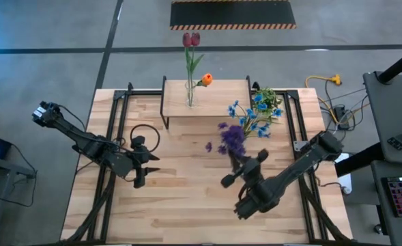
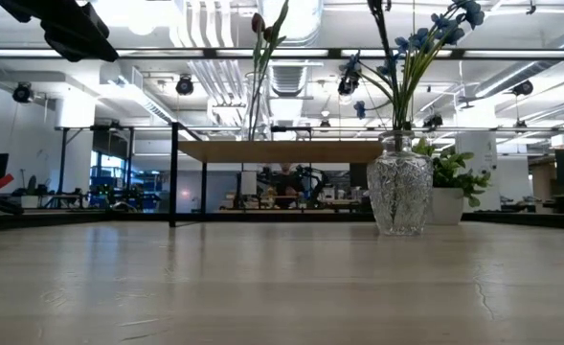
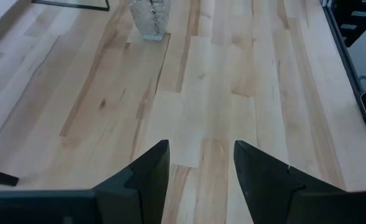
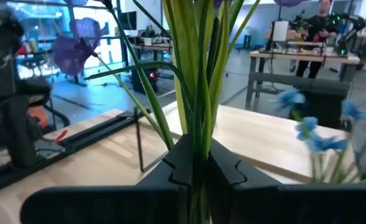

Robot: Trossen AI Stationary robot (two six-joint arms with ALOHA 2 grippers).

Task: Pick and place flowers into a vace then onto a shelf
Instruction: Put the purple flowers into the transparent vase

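Pinched low on their thin green stems, the purple artificial flowers (image 4: 195,74) stand in the right pincer (image 4: 198,163) above the worktop (image 1: 187,198) (light, springy, top-heavy); left pincer (image 3: 198,168) waits part open.

Evenly bright overhead; glaring ceiling lights (image 2: 305,24) above the shelf (image 2: 282,150). Soft, faint shadows on the table (image 1: 187,205). Blurred blue spray (image 4: 316,134) beside sharp purple bunch stems (image 4: 198,74).
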